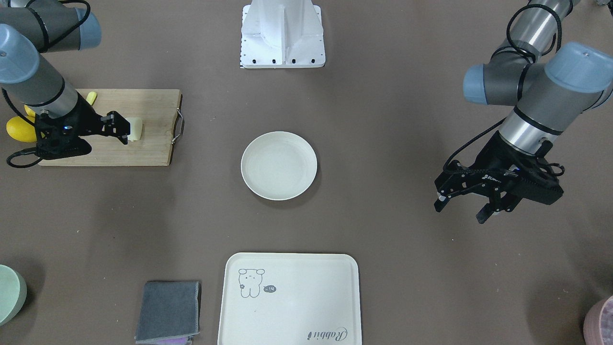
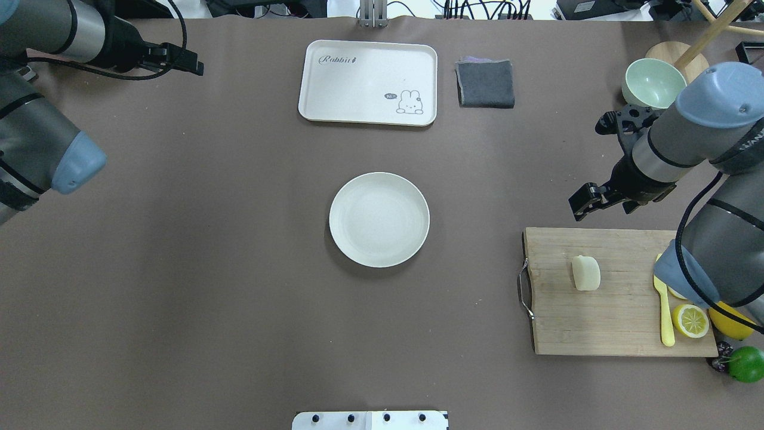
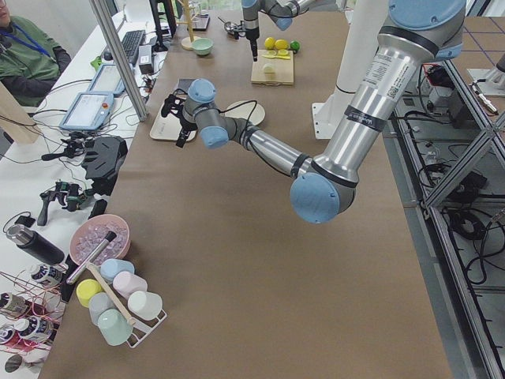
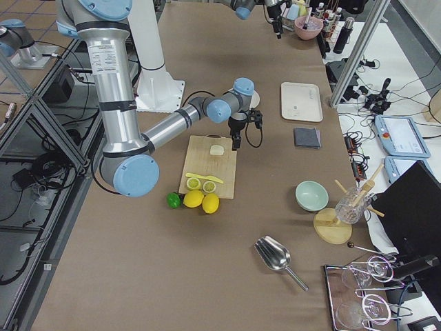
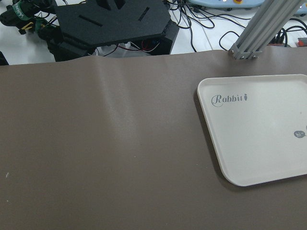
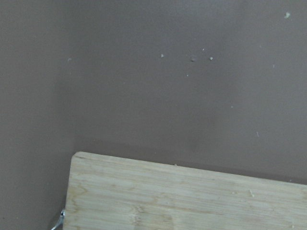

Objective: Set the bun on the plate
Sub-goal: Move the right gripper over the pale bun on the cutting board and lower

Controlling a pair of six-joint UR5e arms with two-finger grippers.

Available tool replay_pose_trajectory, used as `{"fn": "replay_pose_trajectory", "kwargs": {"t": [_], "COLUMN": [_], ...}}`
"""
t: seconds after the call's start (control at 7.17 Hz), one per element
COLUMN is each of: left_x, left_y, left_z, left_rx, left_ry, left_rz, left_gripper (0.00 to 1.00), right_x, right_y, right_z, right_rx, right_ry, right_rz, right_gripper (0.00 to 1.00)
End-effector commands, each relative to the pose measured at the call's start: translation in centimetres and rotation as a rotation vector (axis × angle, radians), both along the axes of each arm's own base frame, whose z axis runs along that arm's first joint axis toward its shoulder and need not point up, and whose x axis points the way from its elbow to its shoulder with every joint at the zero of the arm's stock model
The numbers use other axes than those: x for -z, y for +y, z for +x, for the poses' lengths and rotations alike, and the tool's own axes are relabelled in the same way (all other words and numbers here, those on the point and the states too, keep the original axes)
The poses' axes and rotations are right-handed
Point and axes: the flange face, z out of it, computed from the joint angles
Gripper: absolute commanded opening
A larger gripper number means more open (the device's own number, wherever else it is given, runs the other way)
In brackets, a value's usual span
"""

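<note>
The bun [image 2: 586,273] is sitting on the wooden cutting board [image 2: 621,310], well apart from the plate [image 2: 379,219], while the right gripper [image 2: 582,204] is hovering by the board's far edge (honestly can't tell if it's clamped or parted) and the left gripper [image 1: 459,212] is hanging spread wide.

Table [image 2: 477,239] between bun [image 2: 585,273], plate [image 2: 379,219] seemingly open.

Brown table [image 5: 96,158] fills most of view. Cream tray [image 5: 254,143] at right, flat on table, lettered "Rabbit", cut off by right edge. Aluminium post [image 5: 268,24] just beyond tray's far edge. Black slotted housing [image 5: 112,24], tangled cables [image 5: 201,19] past table's far edge.
</note>
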Motion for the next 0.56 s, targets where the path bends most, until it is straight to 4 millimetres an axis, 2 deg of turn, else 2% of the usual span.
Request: {"fn": "replay_pose_trajectory", "kwargs": {"t": [0.0,0.14,0.28,0.42], "left_x": [-0.2,-0.2,-0.4,-0.7], "left_y": [-0.3,-0.5,-0.7,-0.9], "left_z": [-0.2,-0.7,-1.2,-1.7], "left_rx": [-0.004,0.004,0.014,0.040], "left_ry": [-0.017,-0.017,-0.020,-0.032], "left_rz": [0.018,0.018,0.019,0.026], "left_gripper": [0.97,0.97,0.97,0.97], "right_x": [-0.9,-1.5,-3.1,-3.3], "right_y": [2.5,3.5,4.7,5.2], "right_z": [-2.7,-3.3,-2.3,-2.5], "right_rx": [0.047,0.066,0.074,0.080], "right_ry": [0.034,0.043,0.067,0.071], "right_rz": [0.005,-0.001,-0.011,-0.017], "right_gripper": [1.00,1.00,1.00,1.00]}}
